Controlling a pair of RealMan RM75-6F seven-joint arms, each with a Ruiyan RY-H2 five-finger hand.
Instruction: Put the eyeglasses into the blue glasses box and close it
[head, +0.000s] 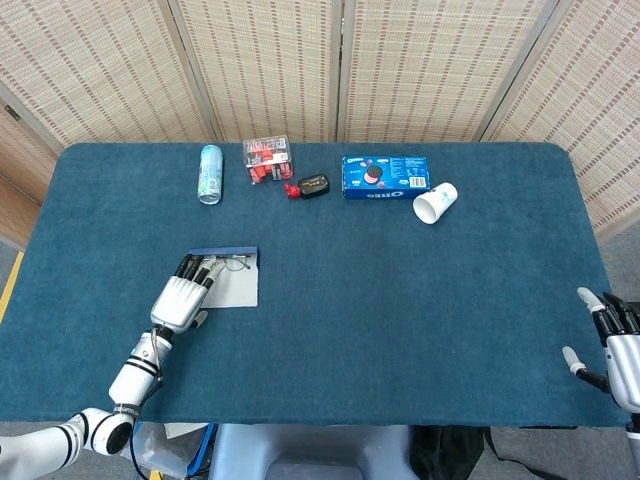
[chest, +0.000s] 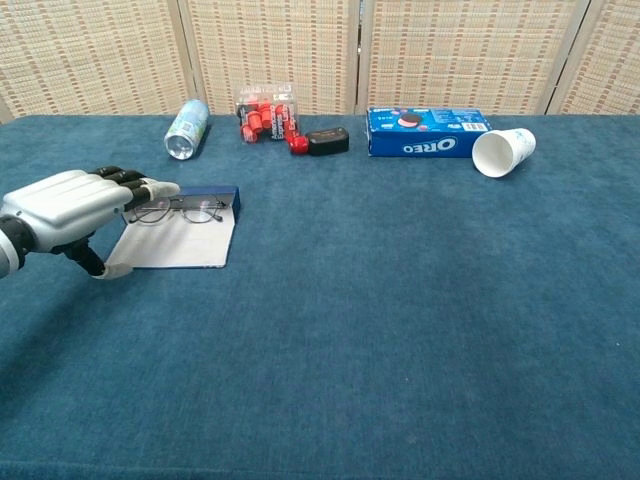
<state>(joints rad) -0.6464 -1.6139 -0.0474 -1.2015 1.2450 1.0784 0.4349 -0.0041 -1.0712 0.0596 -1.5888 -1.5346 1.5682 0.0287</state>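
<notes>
The blue glasses box (chest: 228, 196) lies open at the table's left, its pale lid flap (chest: 178, 247) spread flat toward the near edge. The thin-framed eyeglasses (chest: 186, 209) rest inside against the blue rim; in the head view the eyeglasses (head: 233, 264) show by the box (head: 236, 285). My left hand (chest: 70, 203) hovers at the box's left side, fingers stretched over the glasses' left end, thumb down by the flap's near-left corner, holding nothing. From above, the left hand (head: 181, 298) covers the box's left edge. My right hand (head: 612, 340) sits at the table's near right edge, fingers apart, empty.
Along the far edge lie a tipped can (chest: 187, 128), a clear case of red items (chest: 265, 114), a small black object (chest: 328, 141), a blue Oreo box (chest: 428, 131) and a white paper cup (chest: 503, 152) on its side. Woven screens stand behind the table.
</notes>
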